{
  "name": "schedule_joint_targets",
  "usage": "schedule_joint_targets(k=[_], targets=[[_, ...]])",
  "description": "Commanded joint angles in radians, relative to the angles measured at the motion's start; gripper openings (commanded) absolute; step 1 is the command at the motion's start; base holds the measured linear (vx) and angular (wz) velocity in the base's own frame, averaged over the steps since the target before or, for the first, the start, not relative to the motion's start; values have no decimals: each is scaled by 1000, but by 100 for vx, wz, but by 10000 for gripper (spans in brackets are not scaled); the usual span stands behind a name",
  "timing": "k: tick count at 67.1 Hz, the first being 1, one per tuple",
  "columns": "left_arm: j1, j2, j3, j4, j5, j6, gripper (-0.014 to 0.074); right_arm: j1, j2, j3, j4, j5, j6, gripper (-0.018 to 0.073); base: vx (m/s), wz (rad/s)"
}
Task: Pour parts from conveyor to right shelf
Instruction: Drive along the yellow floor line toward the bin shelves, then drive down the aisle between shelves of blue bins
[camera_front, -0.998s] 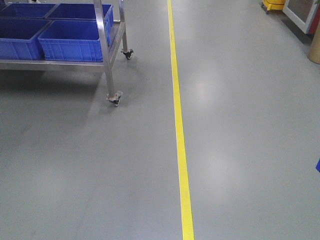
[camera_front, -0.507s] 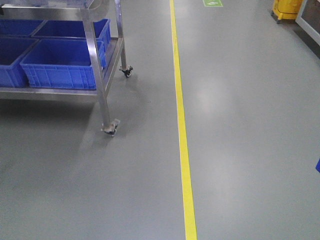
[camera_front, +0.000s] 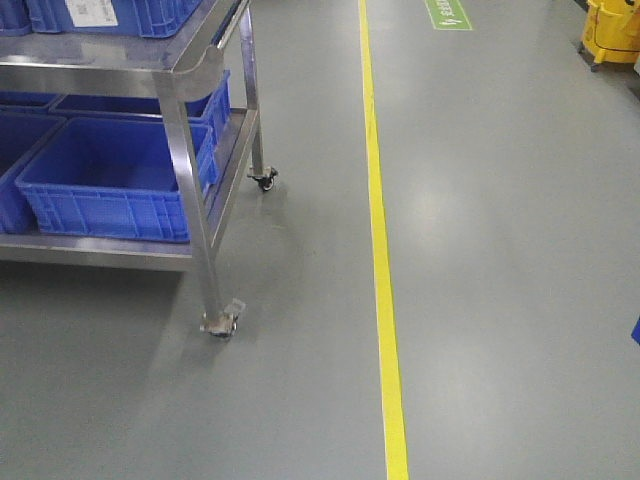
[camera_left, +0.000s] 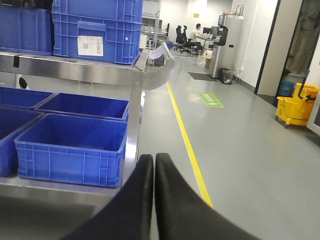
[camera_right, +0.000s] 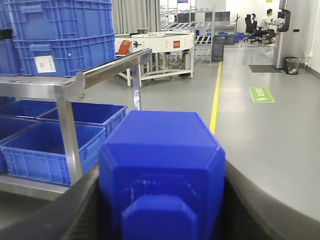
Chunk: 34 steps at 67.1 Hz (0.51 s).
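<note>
The shelf (camera_front: 193, 190) has swung closer, its top tier now in view. My right fingers (camera_right: 265, 215) clamp the part (camera_right: 162, 165) on both sides, carrying it toward the crate (camera_front: 110, 180) on the shelf's lower tier; my left fingers (camera_left: 142, 200) are pressed together, empty.

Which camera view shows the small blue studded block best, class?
The right wrist view: the block fills the frame, stud facing the camera, held in the right claw. The front-facing view shows only a sliver of it at the right edge, and the left wrist view shows none of it.
</note>
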<state>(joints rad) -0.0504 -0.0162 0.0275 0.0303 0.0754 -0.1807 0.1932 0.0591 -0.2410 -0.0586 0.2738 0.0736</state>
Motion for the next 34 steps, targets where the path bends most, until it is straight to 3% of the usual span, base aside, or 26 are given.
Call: schedule_joint_targets(k=[1,22,34], targets=[[-3,-7,22,-9,-75,-4,-6,-5,14,-28,-4,-80,-8,-4,57,3],[-3,-7,22,-9,-75,-4,-6,-5,14,-28,-4,-80,-8,-4,54,5],[-3,-7,22,-9,-75,-4,-6,-5,14,-28,-4,-80,-8,-4,46,30]])
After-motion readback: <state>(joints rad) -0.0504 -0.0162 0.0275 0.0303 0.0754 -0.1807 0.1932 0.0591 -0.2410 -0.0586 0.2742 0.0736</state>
